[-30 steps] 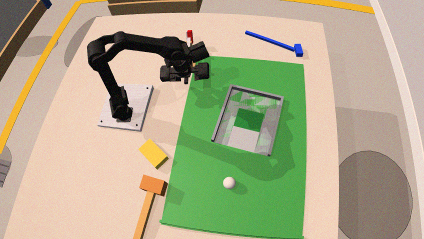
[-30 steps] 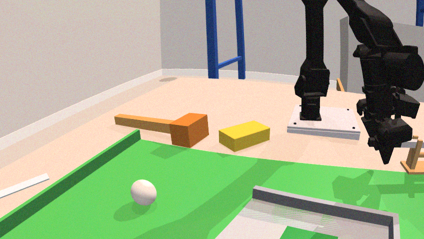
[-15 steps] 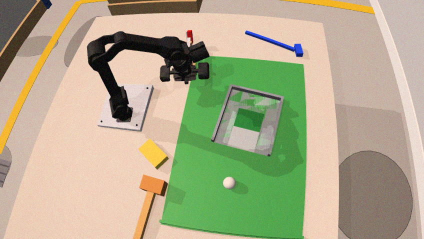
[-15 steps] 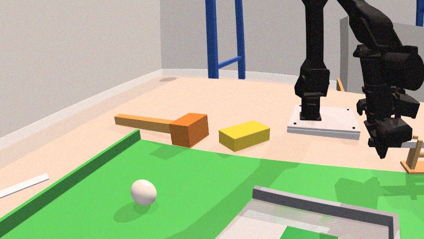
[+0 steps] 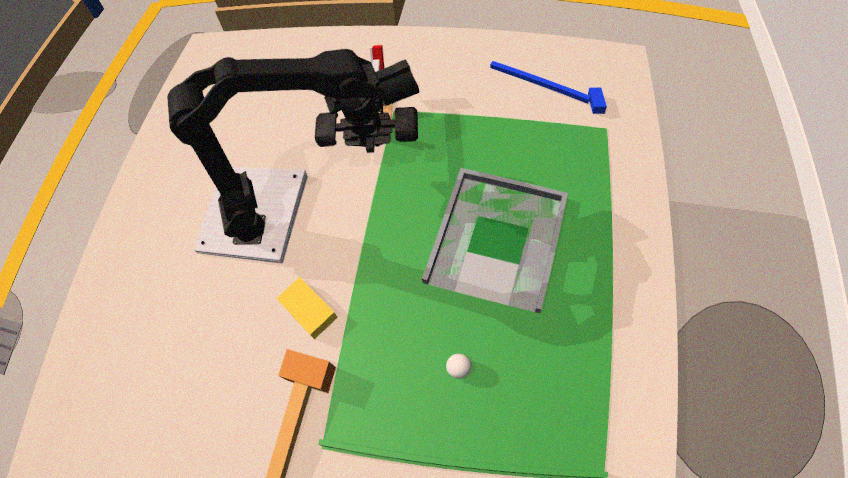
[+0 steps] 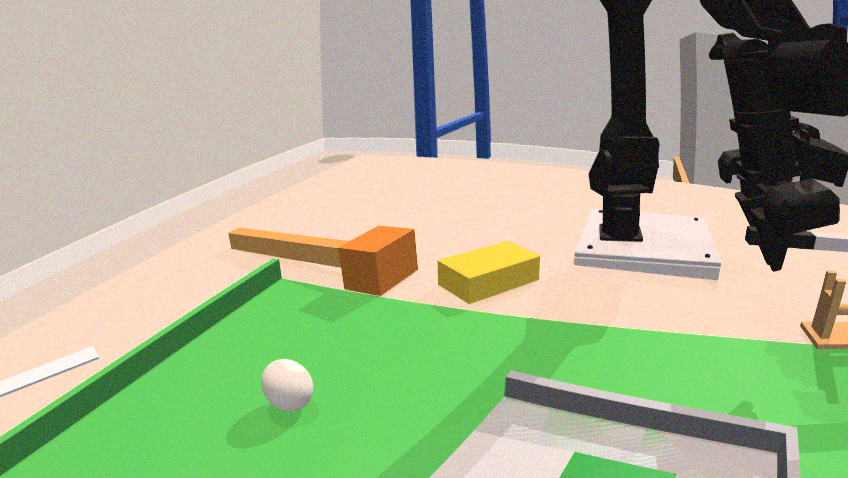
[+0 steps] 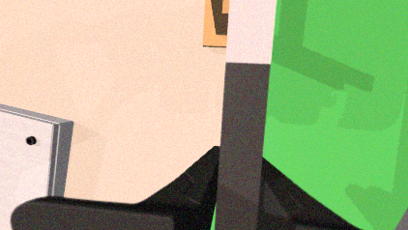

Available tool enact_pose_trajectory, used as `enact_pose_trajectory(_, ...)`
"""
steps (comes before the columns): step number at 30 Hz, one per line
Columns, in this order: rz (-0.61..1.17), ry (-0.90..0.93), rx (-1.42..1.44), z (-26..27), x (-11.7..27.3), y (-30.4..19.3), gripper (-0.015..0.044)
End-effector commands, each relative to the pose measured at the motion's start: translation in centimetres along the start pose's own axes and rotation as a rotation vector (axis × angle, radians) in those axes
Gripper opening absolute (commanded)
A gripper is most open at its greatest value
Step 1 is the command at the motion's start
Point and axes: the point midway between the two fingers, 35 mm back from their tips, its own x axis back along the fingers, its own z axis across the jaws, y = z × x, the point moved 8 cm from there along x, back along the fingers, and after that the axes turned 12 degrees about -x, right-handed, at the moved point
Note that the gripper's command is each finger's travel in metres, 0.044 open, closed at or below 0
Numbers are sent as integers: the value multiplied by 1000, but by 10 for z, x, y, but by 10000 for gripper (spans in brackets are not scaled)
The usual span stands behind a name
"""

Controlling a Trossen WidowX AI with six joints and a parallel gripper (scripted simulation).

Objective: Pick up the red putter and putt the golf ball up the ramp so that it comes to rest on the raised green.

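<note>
The putter (image 7: 244,145) runs straight up the middle of the wrist view, a dark grip giving way to a pale shaft higher up. The gripper (image 7: 242,193) is closed on the dark grip, one black finger (image 7: 193,181) pressed to either side. From the top, only the putter's red end (image 5: 377,56) shows, poking out behind the wrist at the far edge of the table (image 5: 148,356); the rest is hidden under the arm (image 5: 267,71). The gripper (image 5: 369,139) hangs just at the left border of the mat (image 5: 415,356), near its far corner. In the exterior view the gripper (image 6: 777,258) points down, its tip above the table and just above a small wooden stand (image 6: 828,314) (only a short piece of the putter's shaft can be made out there).

The ball (image 5: 458,365) sits on the mat toward its near end, well apart from the gripper. Between them lies the grey-walled ramp (image 5: 495,237), with a green patch at its centre.

Off the mat's left edge lie a yellow block (image 5: 305,305) and an orange mallet (image 5: 299,397), its head just beside the mat. A blue putter (image 5: 549,86) lies on the table beyond the mat's far right corner. The arm's base plate (image 5: 279,207) is left of the mat.
</note>
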Motion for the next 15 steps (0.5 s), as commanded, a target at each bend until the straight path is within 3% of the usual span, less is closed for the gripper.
enact_pose_trajectory(1,-17,-10,3,3,28,7,0)
enact_pose_trajectory(5,-16,-9,2,6,46,10,0)
enact_pose_trajectory(15,5,-30,-108,-10,46,-10,0)
